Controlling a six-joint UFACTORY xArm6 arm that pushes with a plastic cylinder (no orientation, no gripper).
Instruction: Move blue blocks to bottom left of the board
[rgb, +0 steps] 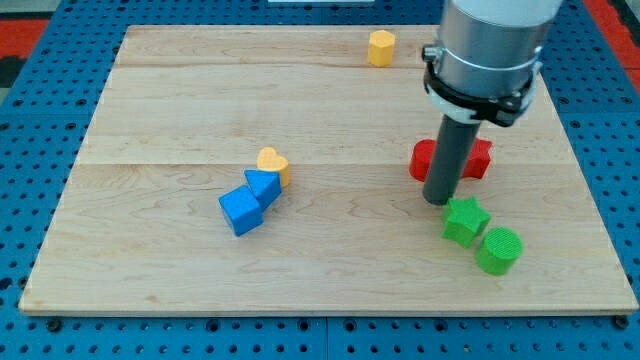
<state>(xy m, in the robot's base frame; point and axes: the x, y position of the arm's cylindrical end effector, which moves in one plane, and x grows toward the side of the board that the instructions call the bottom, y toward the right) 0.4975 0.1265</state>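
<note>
tip: bare rod, holding nothing, right of centre by red block; we should circle to upper right of blue cube and blue block, then push toward lower left

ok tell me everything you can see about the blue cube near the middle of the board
The blue cube is a small, matte, plastic-looking block resting flat on the wooden board, turned at an angle to its edges. It lies left of centre, toward the view's bottom. Its upper right corner touches a second blue block, which sits against a yellow heart. My tip is far off, on the view's right.
</note>
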